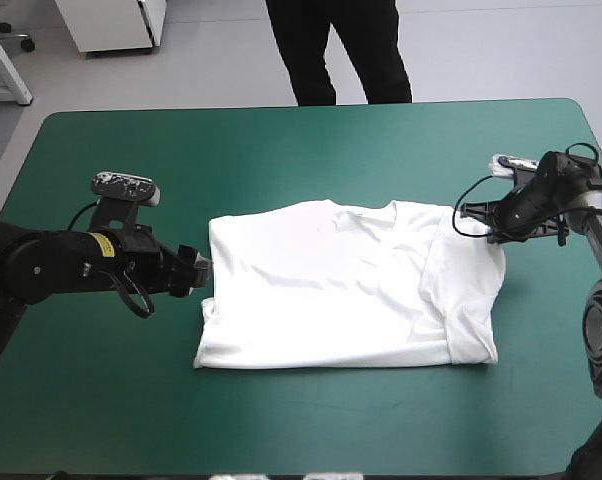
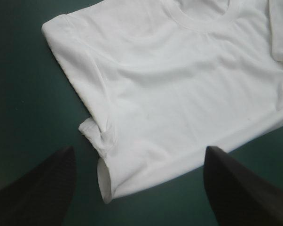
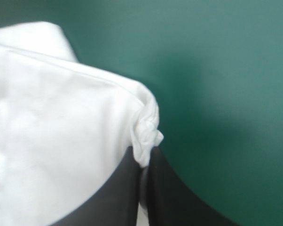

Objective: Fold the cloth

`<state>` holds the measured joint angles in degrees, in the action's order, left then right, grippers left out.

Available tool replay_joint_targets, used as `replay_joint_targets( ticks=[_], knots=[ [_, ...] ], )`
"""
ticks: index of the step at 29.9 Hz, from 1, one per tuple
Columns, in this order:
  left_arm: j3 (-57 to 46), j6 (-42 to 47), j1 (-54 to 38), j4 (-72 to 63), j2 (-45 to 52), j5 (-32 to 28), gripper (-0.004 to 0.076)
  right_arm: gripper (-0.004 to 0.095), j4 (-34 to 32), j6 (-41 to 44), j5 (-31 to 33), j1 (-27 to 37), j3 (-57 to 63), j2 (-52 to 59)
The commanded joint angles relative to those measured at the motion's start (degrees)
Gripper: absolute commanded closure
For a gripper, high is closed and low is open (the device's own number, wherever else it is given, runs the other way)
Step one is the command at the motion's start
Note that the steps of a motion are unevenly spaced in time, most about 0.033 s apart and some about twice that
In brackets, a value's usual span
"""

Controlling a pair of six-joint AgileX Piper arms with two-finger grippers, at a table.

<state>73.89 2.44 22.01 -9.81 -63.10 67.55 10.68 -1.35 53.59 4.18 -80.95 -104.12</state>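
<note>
Status: the T-shirt [image 1: 341, 290] is laid flat in the middle of the bench [image 1: 281, 140], collar toward the far edge. Only the right sleeve is turned in over the body, so a rough rectangle is formed. The sleeve [image 2: 97, 134] on the left side is tucked under and a bit bunched. Progress is judged early-to-mid: the side folds are done or nearly so, the hem-to-collar folds are not yet made, and no compact bundle is formed.

Right gripper [image 3: 142, 157]: fingers are clenched on a small bunched pinch of cloth at the shirt's far right corner. It is probably the folded sleeve edge, though that can't be confirmed from the blurred close view.

Left gripper [image 2: 140, 149]: fingers are spread wide and nothing is held. It is parked just beside the shirt's left edge, aimed in toward the cloth.

Labels: no print, brand or tag is seen on the shirt. A small yellow sticker [image 1: 103, 243] is carried on the left arm, its text too small to be read.
</note>
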Motion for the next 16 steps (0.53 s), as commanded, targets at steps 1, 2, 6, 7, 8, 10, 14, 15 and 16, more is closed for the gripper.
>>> replay_joint_targets(
  ticks=[1,2,6,7,8,10,14,15,16],
  knots=[
    [1.85,-0.54,0.26,-0.99,0.65,-1.97,0.0178,0.0921,3.38,-2.82,0.75,-2.37,-2.61,5.30],
    [1.85,-0.54,0.26,-0.99,0.65,-1.97,0.0178,0.0921,3.38,-2.82,0.98,-3.54,-2.61,5.67],
    [1.85,-0.54,0.26,-0.99,0.65,-1.97,0.0197,0.0921,3.38,-2.90,1.19,-9.09,-2.61,5.82],
    [1.85,-0.54,0.26,-0.99,0.65,-1.97,0.0204,0.0921,3.38,-3.08,0.78,-10.68,-2.61,5.69],
    [1.85,-0.54,0.26,-0.99,0.65,-1.97,0.0210,0.0921,3.09,-3.25,0.17,-12.18,-2.61,5.41],
    [1.85,-0.54,0.26,-0.99,0.65,-1.97,0.0211,0.0921,2.48,-3.25,-1.17,-14.31,-2.61,4.46],
    [1.85,-0.54,0.26,-0.99,0.65,-1.97,0.0211,0.0921,2.72,-3.25,-1.82,-17.07,-2.61,1.87],
    [1.85,-0.54,0.26,-0.99,0.65,-1.97,0.0212,0.0921,2.72,-3.25,-1.82,-17.56,-2.61,1.18],
    [1.85,-0.54,0.26,-0.99,0.65,-1.97,0.0212,0.0921,2.72,-3.43,-1.82,-18.06,-2.61,0.50]
  ],
)
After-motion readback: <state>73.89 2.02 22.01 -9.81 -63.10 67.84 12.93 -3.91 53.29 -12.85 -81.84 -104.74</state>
